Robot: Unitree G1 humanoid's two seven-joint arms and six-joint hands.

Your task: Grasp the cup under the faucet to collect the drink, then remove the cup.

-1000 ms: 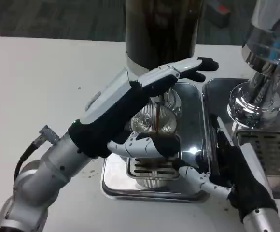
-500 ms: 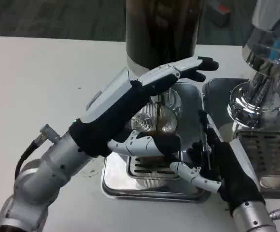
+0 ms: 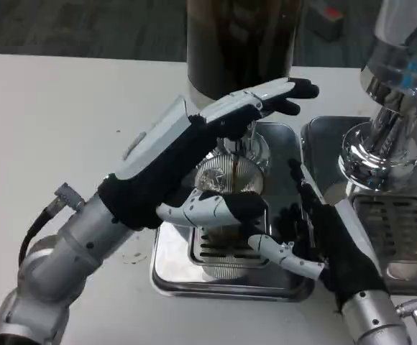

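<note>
Silver forearms carried white-backed, black-palmed hands: left hand (image 3: 194,154), right hand (image 3: 331,248); a black cable, perhaps wiring, trailed the left wrist.

Light is bright and even, apparently from overhead, and the white table (image 3: 65,108) reads as a flat pale grey with little shading. Hard white glare sits on the steel drip tray (image 3: 280,215) beneath the dark dispenser (image 3: 241,43) and on the chrome machine (image 3: 388,144) at the right, which mirrors its surroundings. The left forearm (image 3: 72,244) throws a soft shadow on the near tabletop. Far floor is dim. Focus is slightly soft throughout, with mild graininess.
</note>
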